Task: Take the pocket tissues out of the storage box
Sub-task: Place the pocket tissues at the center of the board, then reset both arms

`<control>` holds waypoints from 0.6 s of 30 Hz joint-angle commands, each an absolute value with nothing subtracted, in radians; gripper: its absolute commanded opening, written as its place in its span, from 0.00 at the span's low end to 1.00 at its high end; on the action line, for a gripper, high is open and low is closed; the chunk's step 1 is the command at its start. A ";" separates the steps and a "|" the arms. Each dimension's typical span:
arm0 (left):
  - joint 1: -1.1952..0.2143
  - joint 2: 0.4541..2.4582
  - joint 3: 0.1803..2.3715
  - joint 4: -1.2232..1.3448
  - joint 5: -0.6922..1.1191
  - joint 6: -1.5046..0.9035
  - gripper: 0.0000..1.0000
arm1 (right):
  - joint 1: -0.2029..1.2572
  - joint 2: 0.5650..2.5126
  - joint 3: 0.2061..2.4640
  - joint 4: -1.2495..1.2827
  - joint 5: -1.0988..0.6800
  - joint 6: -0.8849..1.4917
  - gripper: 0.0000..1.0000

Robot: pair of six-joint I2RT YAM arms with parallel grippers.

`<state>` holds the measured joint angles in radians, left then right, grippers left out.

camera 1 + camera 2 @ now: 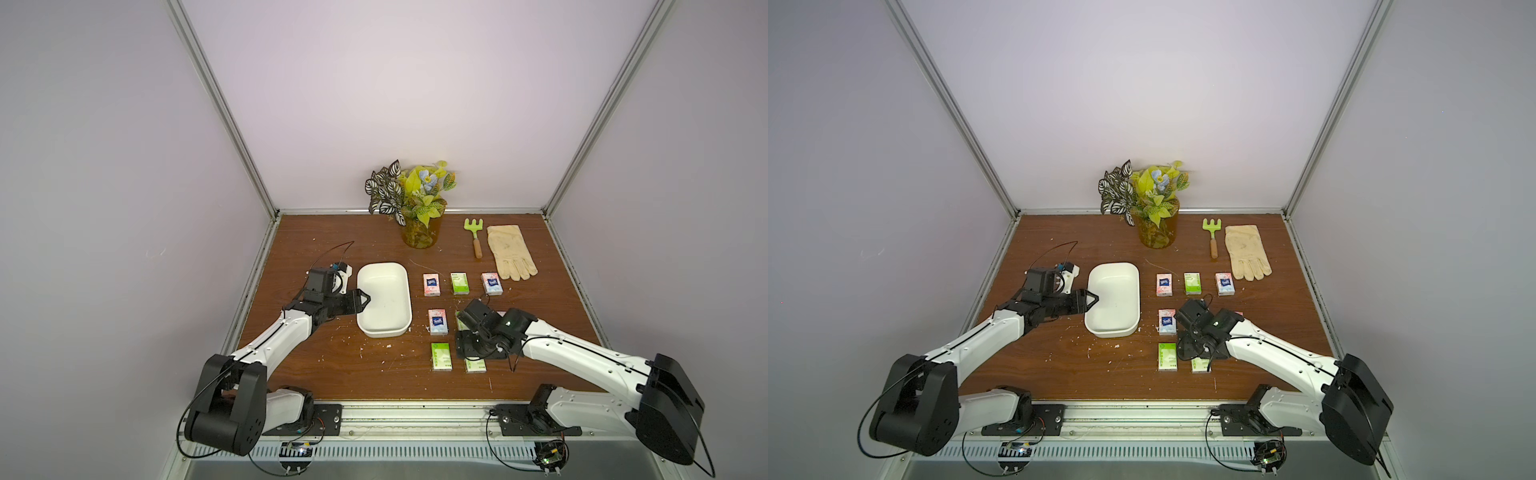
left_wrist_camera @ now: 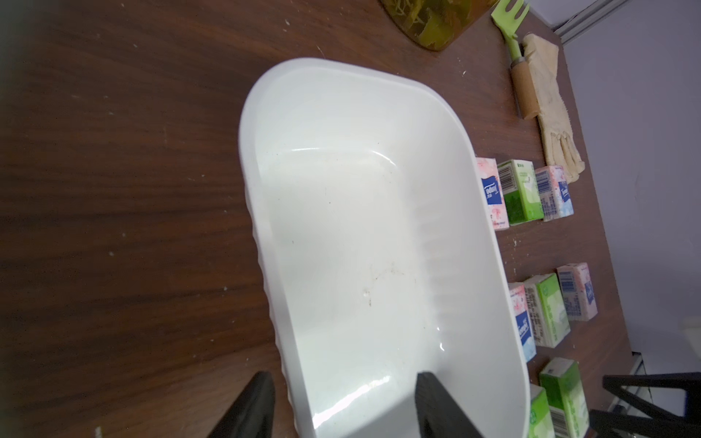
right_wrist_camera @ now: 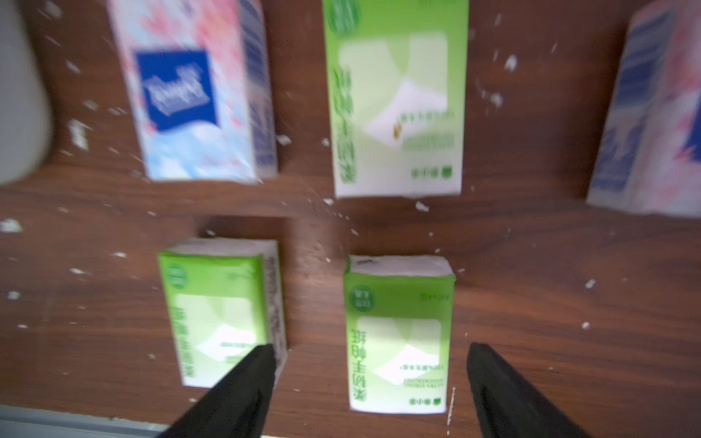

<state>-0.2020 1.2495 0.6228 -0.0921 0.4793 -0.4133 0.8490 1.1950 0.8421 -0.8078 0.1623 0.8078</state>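
The storage box sat on the brown table, over on the left arm's side, its long edges running front to back. There the left gripper was at the box's left rim, jaws apart and straddling the wall, one finger inside the tub and one outside, neither seen pressing it. Across the way the right gripper hovered low over the front of the packet rows, jaws spread wide, nothing held! And the pocket tissues: all eight were out, lying flat on the wood just right of the box, in rows of three, three and two. One green packet lay between the right fingers, a gap on either side.
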 commanded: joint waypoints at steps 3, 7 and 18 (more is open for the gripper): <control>-0.190 1.201 0.712 -0.160 0.424 -0.396 0.64 | 0.762 1.168 1.053 -0.928 0.289 0.656 0.95; -0.190 1.154 0.777 -0.179 0.390 -0.396 0.76 | 0.649 1.192 1.164 -0.893 0.293 0.506 0.98; -0.190 0.986 0.839 -0.092 0.178 -0.421 0.99 | 0.352 1.205 1.216 -0.559 0.236 0.196 0.99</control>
